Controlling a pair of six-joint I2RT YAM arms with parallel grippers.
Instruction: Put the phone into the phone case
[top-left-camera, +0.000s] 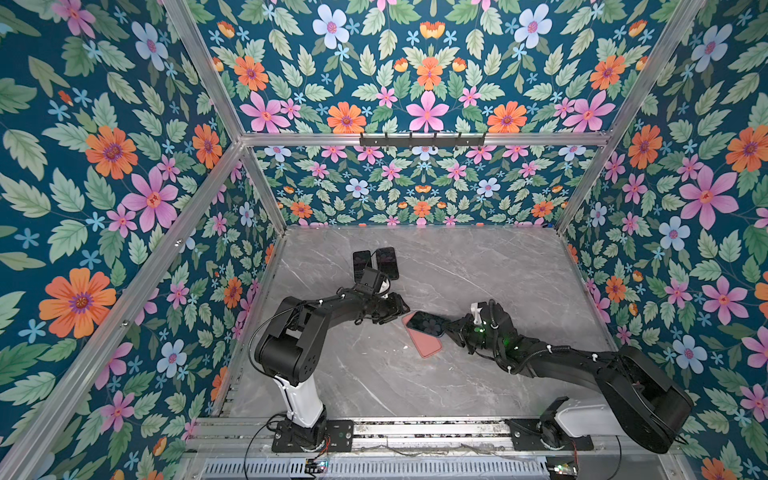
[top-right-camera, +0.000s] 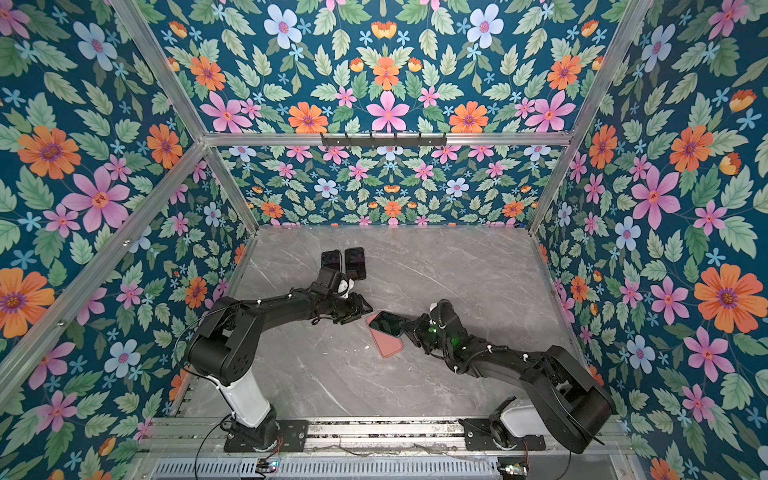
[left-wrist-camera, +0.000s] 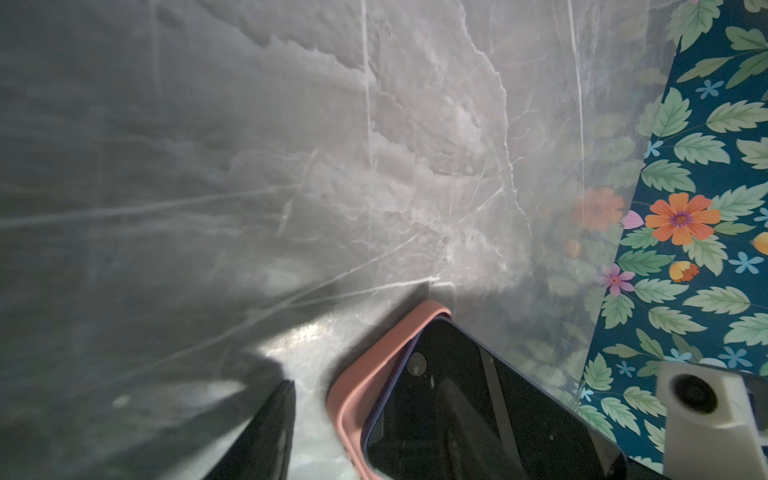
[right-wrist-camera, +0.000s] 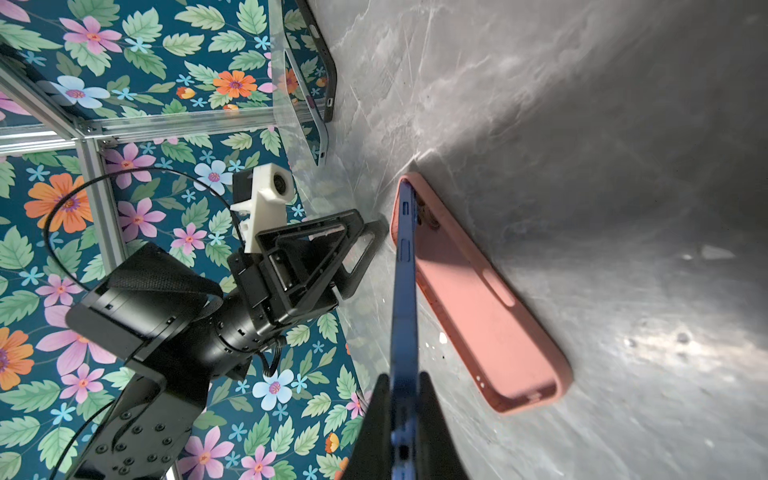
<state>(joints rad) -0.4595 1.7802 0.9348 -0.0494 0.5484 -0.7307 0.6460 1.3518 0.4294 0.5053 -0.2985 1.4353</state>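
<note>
- Centrally, a salmon-pink, matte phone case with rounded corners lies hollow side up on the glossy grey tabletop, which has pale marble veins.
- A slim smartphone with a shiny black screen and a blue rim slants over that case. Its end nearer the left arm sits in the case's end, and its other end is lifted clear.
- Clamped on the lifted end is the right gripper, with 1 black finger on each flat face of the smartphone.
- The left gripper has 2 black, open-frame triangular fingers set apart with nothing between them. Its tips are just beside the case's end, and I cannot tell whether they touch it.
- 2 dark, flat rectangular slabs lie side by side toward the back. The left arm hides the left one's near end in both top views, and I cannot tell whether they are bare phones or cased ones.
- The left wrist view cuts off the smartphone's gripped end and shows both fingers of its own gripper.
- The case's long edges are free, bare marble spreads behind it, to its right and in front, and the floral walls are well apart from it.
</note>
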